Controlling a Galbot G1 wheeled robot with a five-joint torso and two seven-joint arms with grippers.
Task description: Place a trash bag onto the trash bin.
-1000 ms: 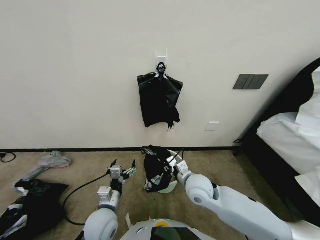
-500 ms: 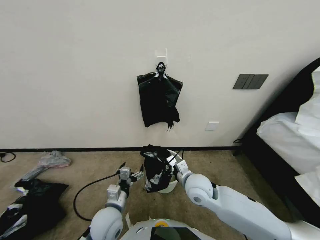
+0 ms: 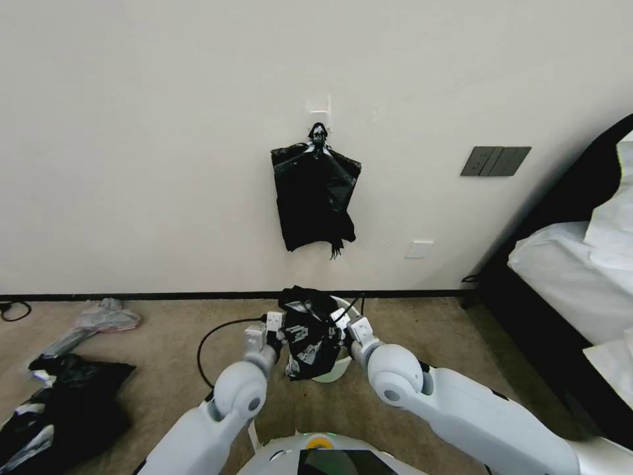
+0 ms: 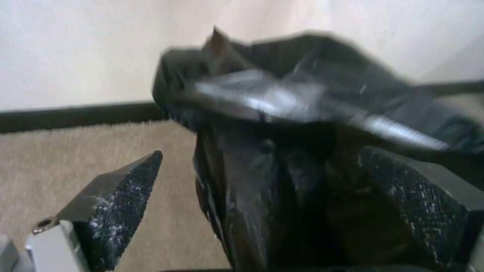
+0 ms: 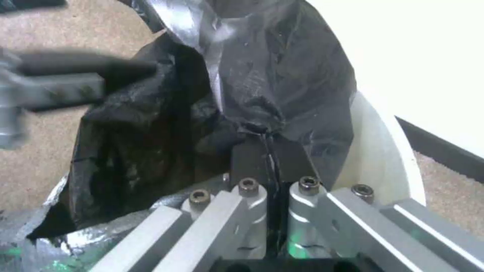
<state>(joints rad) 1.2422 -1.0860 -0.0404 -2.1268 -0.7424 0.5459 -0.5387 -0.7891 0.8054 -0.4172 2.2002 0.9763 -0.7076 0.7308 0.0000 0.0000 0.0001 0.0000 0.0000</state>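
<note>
The cream-white trash bin (image 3: 335, 371) stands on the carpet by the wall, its wall also close up in the right wrist view (image 5: 383, 151). The black trash bag (image 3: 308, 336) drapes over its left side and rim. My right gripper (image 3: 343, 328) is shut on a pinch of the bag's film (image 5: 264, 124) at the rim. My left gripper (image 3: 280, 328) is open at the bag's left side. In the left wrist view its fingers (image 4: 118, 207) stand wide apart with the bag (image 4: 282, 181) between them.
A bundle of black bags (image 3: 315, 198) hangs from a wall hook above the bin. A big black heap (image 3: 66, 402) and a grey bag (image 3: 99, 320) lie on the carpet at left. A bed (image 3: 580, 277) fills the right side. A black cable (image 3: 217, 333) loops on the floor.
My left arm has swung forward and to the right, from open carpet up to the bag's left side. The right gripper has closed and kept its place.
</note>
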